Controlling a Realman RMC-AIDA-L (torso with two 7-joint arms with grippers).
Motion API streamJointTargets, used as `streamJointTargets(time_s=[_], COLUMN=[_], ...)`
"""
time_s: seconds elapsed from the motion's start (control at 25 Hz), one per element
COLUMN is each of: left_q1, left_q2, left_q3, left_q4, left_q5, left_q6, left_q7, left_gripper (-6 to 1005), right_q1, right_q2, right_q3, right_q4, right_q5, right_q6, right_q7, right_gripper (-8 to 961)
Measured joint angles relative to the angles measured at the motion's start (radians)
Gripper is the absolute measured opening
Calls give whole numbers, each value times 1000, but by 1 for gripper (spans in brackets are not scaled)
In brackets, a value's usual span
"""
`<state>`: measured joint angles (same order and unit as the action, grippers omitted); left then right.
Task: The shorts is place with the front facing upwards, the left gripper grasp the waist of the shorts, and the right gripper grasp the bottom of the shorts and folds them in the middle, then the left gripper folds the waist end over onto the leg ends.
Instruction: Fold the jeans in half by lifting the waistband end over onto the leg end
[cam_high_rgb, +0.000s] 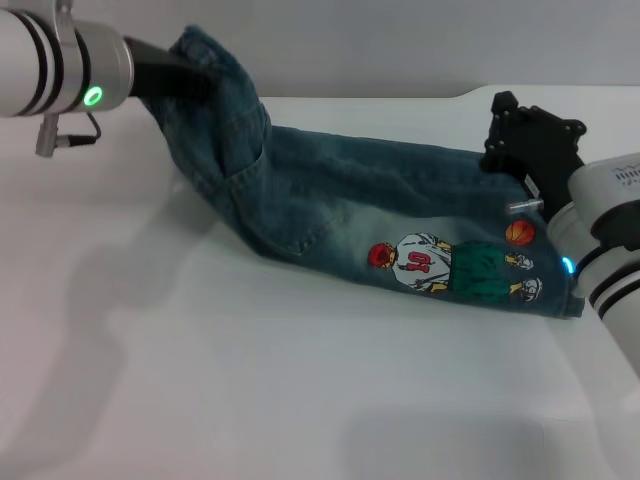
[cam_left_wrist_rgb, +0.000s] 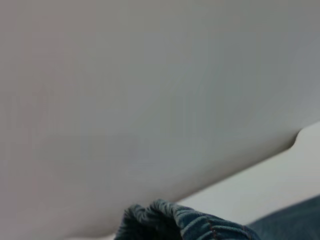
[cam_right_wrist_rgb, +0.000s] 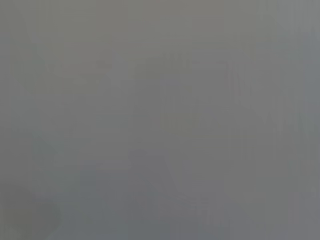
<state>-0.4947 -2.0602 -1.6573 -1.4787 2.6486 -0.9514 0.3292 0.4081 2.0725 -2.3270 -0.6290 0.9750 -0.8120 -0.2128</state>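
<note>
The blue-green denim shorts (cam_high_rgb: 340, 200) lie folded lengthwise across the white table, cartoon print (cam_high_rgb: 440, 265) facing up near the leg ends (cam_high_rgb: 550, 295) at the right. At the far left my left gripper (cam_high_rgb: 195, 80) is closing on the waist (cam_high_rgb: 215, 65) and holds it raised off the table, so the cloth hangs down from it in folds. The left wrist view shows mostly the pale wall, with the ruched waistband (cam_left_wrist_rgb: 185, 222) at the bottom edge. My right gripper (cam_high_rgb: 530, 140) sits at the far side of the leg ends, its fingers hidden. The right wrist view shows only flat grey.
The white table (cam_high_rgb: 250, 380) stretches out in front of the shorts. Its far edge (cam_high_rgb: 400, 98) meets a pale wall just behind them, with a notch at the back right. A small silver pin (cam_high_rgb: 523, 207) on the right arm sticks out over the hem.
</note>
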Motion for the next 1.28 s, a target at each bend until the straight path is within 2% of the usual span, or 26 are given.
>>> streamJointTargets(time_s=[0.16,0.48,0.64,0.96,1.28], left_q1=[17,47,80,109,103], left_q2=[-1,-1,-2,-1,0], left_q3=[20,53,87,105,105], left_q4=[-106,-219,-324,-420,-429], left_q5=[-19,-58,-84,-104,-104], left_q6=[-27,-32,-34,-35,-29], left_q7=[0,0,-1,-3,0], left_gripper=[120,111,110,108,107], right_q1=[27,89,104,120,180], right_q2=[0,7,8,10,16], right_q3=[0,-12,-12,-39,-113], right_q4=[8,26,24,20,32], right_q5=[2,3,4,-1,3], right_q6=[43,115,139,185,249], right_q7=[19,30,31,112,202], right_gripper=[-2,-2,-3,-3,-3])
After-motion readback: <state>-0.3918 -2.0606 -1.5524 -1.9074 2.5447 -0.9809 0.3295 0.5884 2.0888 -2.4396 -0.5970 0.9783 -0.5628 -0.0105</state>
